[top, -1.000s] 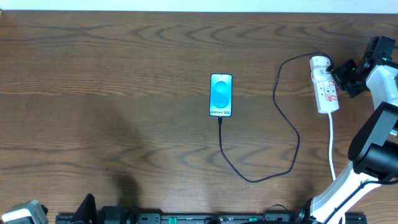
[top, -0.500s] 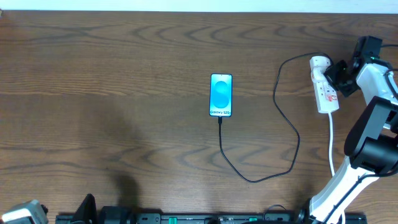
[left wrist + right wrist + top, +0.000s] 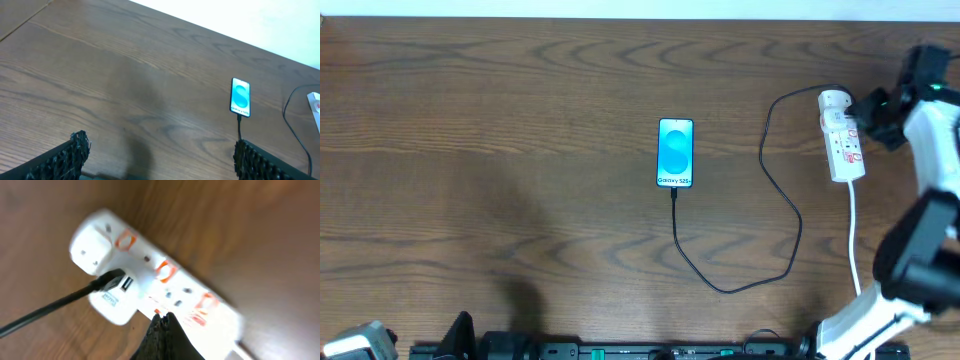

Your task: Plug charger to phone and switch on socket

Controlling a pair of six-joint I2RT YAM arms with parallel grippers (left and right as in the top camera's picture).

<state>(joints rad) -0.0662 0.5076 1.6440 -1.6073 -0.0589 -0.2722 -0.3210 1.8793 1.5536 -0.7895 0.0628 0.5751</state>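
The phone (image 3: 675, 152) lies flat mid-table, blue screen up; it also shows in the left wrist view as the phone (image 3: 240, 97). The black charger (image 3: 790, 215) runs from the phone's near end in a loop across to the white adapter (image 3: 112, 300) at the far end of the socket (image 3: 842, 135). Its tip meets the phone's bottom edge. My right gripper (image 3: 865, 107) is shut, and its tips hover above the socket's (image 3: 165, 275) edge by a red-marked switch (image 3: 157, 311). My left gripper (image 3: 160, 159) stands wide open over bare wood, far from the phone.
A white cord (image 3: 853, 230) leads from the socket's near end toward the table front beside the right arm's base (image 3: 920, 260). The left arm's camera housing (image 3: 360, 343) shows at the bottom-left corner. The table's far edge meets a white wall (image 3: 620, 8).
My right gripper rose a little by the socket's far end. The phone, charger, socket and left gripper have not moved.
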